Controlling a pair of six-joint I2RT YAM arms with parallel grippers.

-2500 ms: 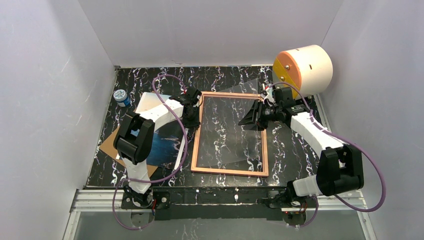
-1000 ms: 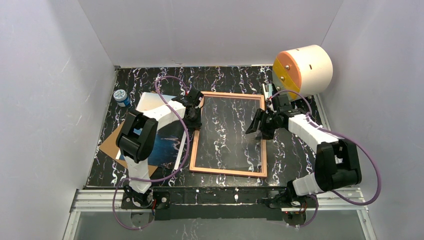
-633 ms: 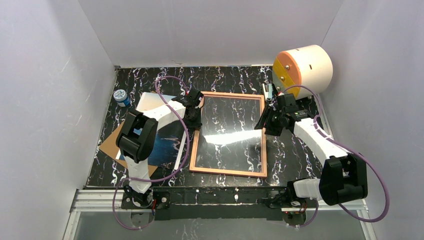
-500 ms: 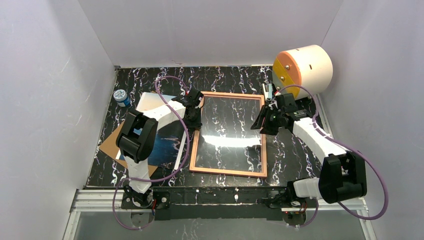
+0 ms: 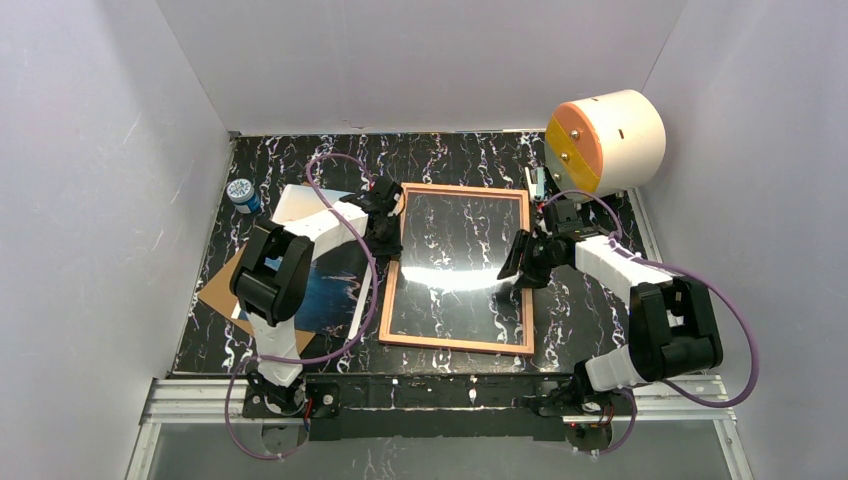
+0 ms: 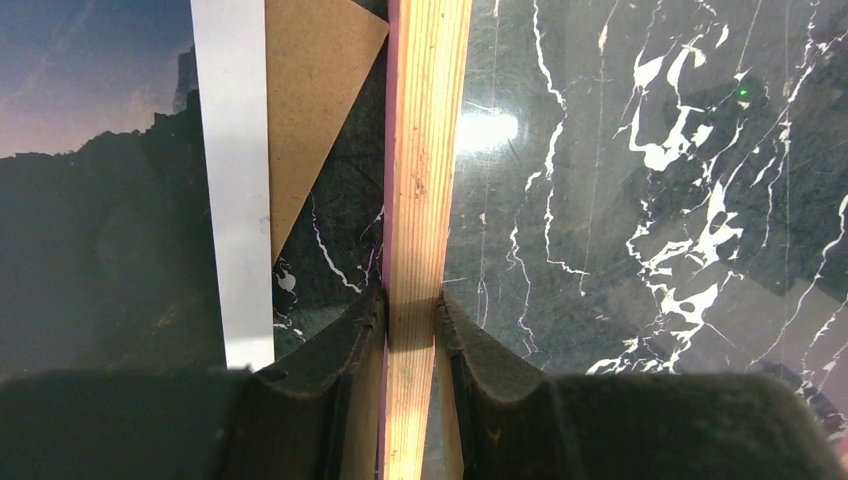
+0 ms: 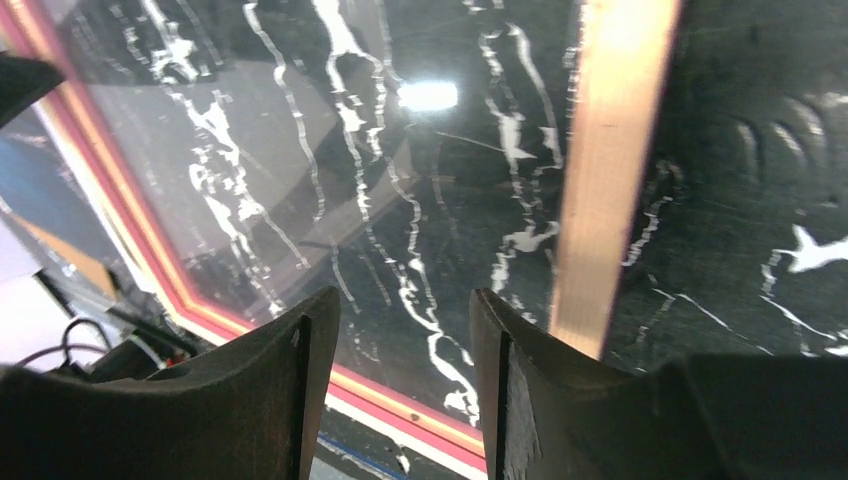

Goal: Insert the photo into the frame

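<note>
- The photo (image 5: 335, 287) lies picture-up just left of the frame (image 5: 455, 344), partly over the brown backing board (image 5: 216, 290). It looks thin, light and floppy, so I'd pinch its white border.
- My left gripper (image 6: 412, 325) is clamped on the frame's left rail, wood side up.
- My right gripper (image 7: 405, 345) hangs spread and holds nothing, over the glossy pane (image 5: 455, 300).
- My left arm (image 5: 305, 228) hides much of the photo, so I can't see its far corners.

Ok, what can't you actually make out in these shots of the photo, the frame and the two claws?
- Photo: top view, the left arm crosses it; the left wrist view cuts it at the edge.
- Backing board: mostly under the photo, outline hidden.
- Small jar: top view, label too small to read.
- Right claw: open over the frame; contact unclear in either view.
- Left claw: shut on the frame's rail; top view hides its fingers.
</note>
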